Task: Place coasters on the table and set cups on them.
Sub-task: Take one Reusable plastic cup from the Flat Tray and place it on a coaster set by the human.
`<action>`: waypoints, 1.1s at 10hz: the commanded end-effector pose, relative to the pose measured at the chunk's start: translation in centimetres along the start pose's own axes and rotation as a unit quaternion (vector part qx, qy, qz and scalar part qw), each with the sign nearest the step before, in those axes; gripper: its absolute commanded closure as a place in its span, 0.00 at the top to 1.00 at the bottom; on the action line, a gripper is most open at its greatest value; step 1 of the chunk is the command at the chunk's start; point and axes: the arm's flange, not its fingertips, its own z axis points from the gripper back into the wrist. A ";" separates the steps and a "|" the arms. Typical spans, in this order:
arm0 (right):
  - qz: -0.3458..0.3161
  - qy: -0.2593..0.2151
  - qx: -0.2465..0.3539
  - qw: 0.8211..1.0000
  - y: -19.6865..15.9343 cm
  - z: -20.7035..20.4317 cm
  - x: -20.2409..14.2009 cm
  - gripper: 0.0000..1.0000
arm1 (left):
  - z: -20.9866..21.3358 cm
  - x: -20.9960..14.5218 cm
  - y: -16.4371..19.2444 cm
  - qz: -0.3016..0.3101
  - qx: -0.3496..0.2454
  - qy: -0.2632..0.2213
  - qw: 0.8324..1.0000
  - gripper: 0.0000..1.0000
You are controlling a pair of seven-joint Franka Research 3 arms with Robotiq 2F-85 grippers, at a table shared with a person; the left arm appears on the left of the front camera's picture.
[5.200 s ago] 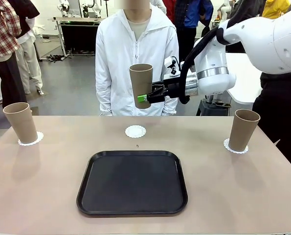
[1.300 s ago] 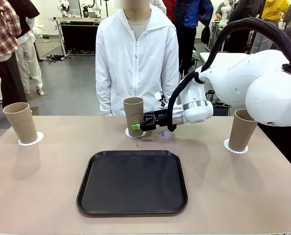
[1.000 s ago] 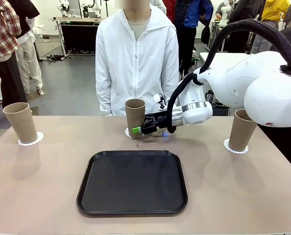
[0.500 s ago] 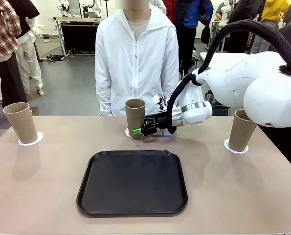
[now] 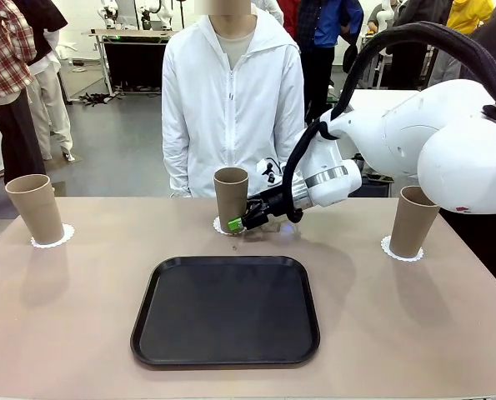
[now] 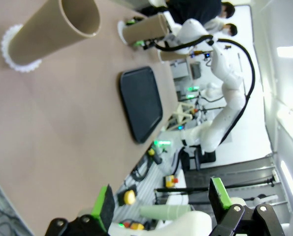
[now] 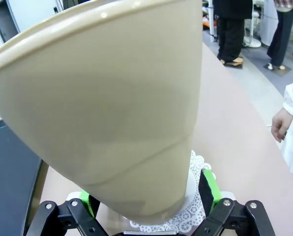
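Three cups [image 5: 230, 198] on coasters [image 5: 52, 240], tray [image 5: 226, 310] before

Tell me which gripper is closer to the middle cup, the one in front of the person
The right. The right gripper has its open fingers on either side of the middle cup, low by its coaster. The left gripper hangs far off, past the tray.

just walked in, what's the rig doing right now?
The right gripper has the middle cup standing on its coaster at the far side of the table, in front of a person in white. Its jaws are open around the cup's base. Two more cups already sit on coasters at the left and right ends. The black tray lies bare. The left gripper hangs open, away from the work.
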 end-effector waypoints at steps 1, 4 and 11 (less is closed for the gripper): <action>-0.017 0.033 -0.009 0.999 0.8 0.4 0.1 1.00 | 0.1 0.1 -0.3 0.005 0.002 -0.003 1.000 1.00; -0.024 0.051 -0.021 0.998 1.5 1.4 0.2 1.00 | 0.1 0.1 -0.3 0.005 0.002 -0.003 1.000 1.00; -0.108 0.165 -0.176 0.965 6.9 5.7 5.8 1.00 | 0.1 0.1 -0.3 0.005 0.002 -0.003 1.000 1.00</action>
